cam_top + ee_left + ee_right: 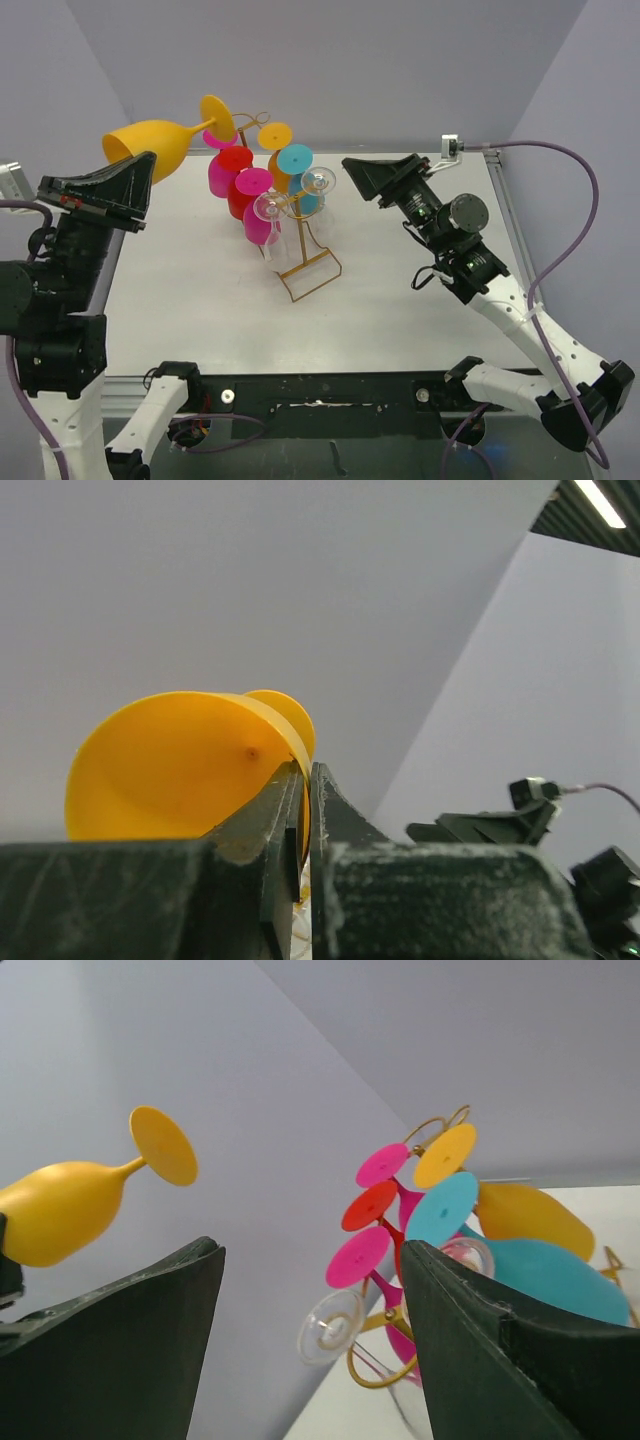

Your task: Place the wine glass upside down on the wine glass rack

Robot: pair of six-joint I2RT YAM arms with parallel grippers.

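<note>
Seven glasses (260, 225) (two pink, two clear, one red, one orange, one teal) hang inverted on the gold wire wine glass rack (319, 282) at upper centre, one yellow wine glass (160, 145) lies near-horizontal at upper left with its rim pinched by the left gripper (148, 160), and the right gripper (362, 180) at right has its fingers spread and empty.

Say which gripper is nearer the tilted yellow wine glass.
Left. The left gripper grips the yellow wine glass; the right gripper hangs open beyond the rack.
</note>
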